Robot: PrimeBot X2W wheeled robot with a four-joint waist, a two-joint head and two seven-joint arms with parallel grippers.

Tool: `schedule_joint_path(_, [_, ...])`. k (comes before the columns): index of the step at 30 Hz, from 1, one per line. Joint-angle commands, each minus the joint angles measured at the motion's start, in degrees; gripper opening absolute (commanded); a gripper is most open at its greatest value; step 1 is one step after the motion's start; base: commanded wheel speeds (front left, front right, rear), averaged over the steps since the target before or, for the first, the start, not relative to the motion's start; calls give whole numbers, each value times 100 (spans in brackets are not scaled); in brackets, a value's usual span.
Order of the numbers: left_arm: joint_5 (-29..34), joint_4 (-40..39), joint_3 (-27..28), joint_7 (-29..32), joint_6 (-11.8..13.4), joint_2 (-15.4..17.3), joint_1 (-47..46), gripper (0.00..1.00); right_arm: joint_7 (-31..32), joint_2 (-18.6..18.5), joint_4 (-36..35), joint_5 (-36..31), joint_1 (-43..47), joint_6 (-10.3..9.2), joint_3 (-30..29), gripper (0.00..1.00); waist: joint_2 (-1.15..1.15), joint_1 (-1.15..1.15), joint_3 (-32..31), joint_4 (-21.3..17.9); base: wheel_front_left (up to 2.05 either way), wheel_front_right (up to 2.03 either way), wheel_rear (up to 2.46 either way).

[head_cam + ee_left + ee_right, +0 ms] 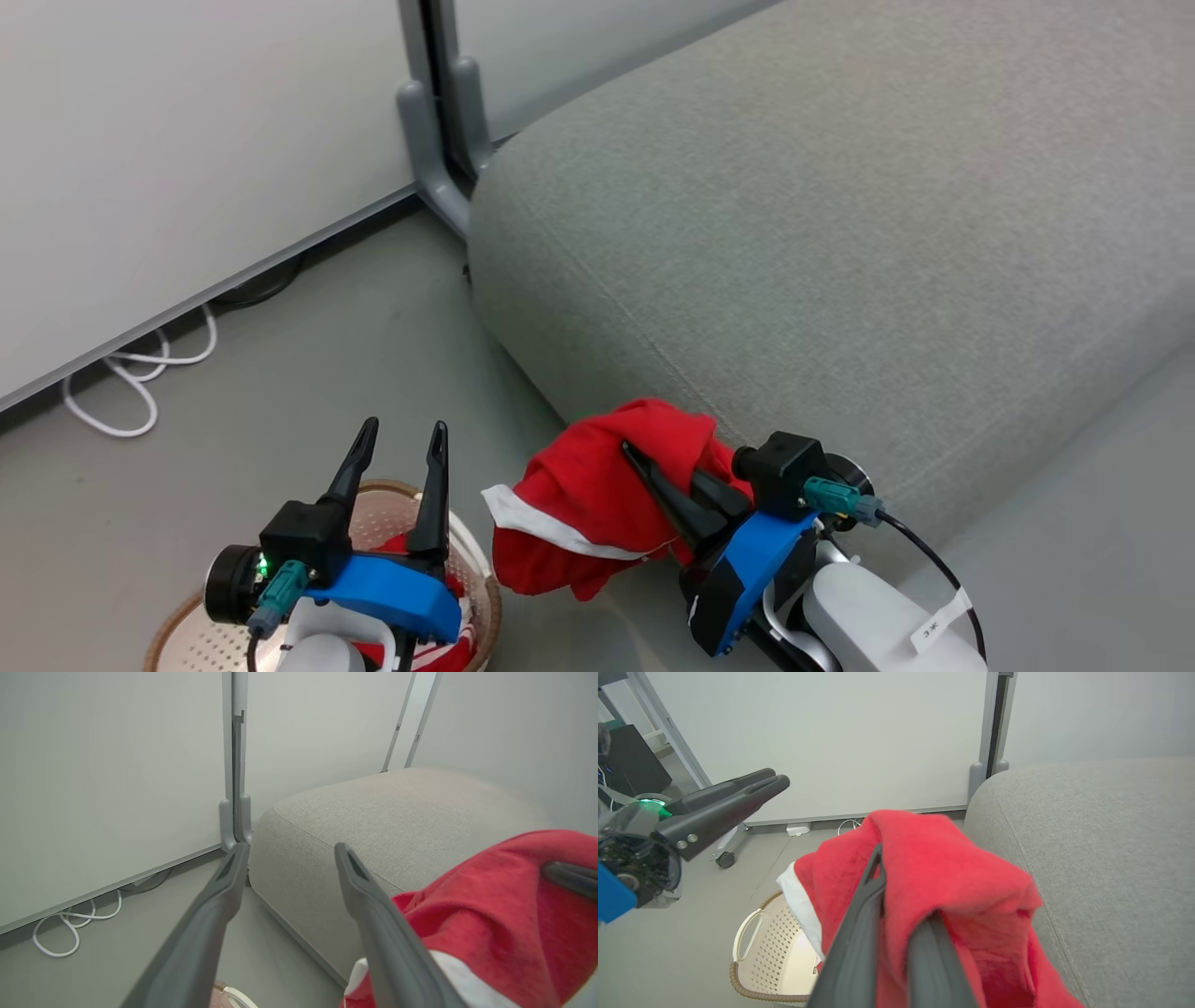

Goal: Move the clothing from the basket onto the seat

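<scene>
Now the right claw (667, 471) grips a soft bright red garment with white trim (579, 495), holding it up in the air just beside the near edge of the big grey fabric seat (840, 233). To the left, the left claw (404, 439) is spread wide with nothing in it, above the cream-white plastic basket with holes (207, 642) on the floor (308, 373). Another red garment (439, 658) lies in that basket.

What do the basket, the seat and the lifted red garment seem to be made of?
Basket: apparently rigid cream plastic, smooth, punched with regular holes; its brown rim looks woven, perhaps moulded.
Seat: grey upholstery fabric, matte, with visible weave and a stitched seam.
Garment: soft red cloth, matte, slightly fuzzy, drooping in limp folds, white trim.
</scene>
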Motion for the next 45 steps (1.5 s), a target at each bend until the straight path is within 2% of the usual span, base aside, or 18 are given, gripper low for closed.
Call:
schedule_joint_path(1, [48,7,18,-15,-29,4,-56,100,11,33,-44,-39,72,1,-13,0,0,0,61,-166,0,0,0])
schedule_joint_path(17, [6,239,-341,-15,-52,122,-448,100,33,103,-360,-342,437,1,-602,0,0,0,279,-291,0,0,0])
schedule_joint_path(24, [-42,163,-293,-15,-53,197,-366,100,100,158,-448,-361,397,1,-722,0,0,0,329,-276,0,0,0])
schedule_joint_path(34, [128,-145,-267,-15,-53,369,-389,100,90,258,-148,-124,-800,1,-1407,0,0,0,867,-243,0,0,0])
schedule_joint_path(39, [156,-282,-447,-15,-53,548,-628,100,48,78,196,120,-1562,1,-1893,0,0,0,1329,-50,0,0,0])
schedule_joint_path(45, [191,-436,-720,-15,-54,784,-980,100,-75,-435,754,569,-2440,1,-2544,0,0,0,1907,283,0,0,0])
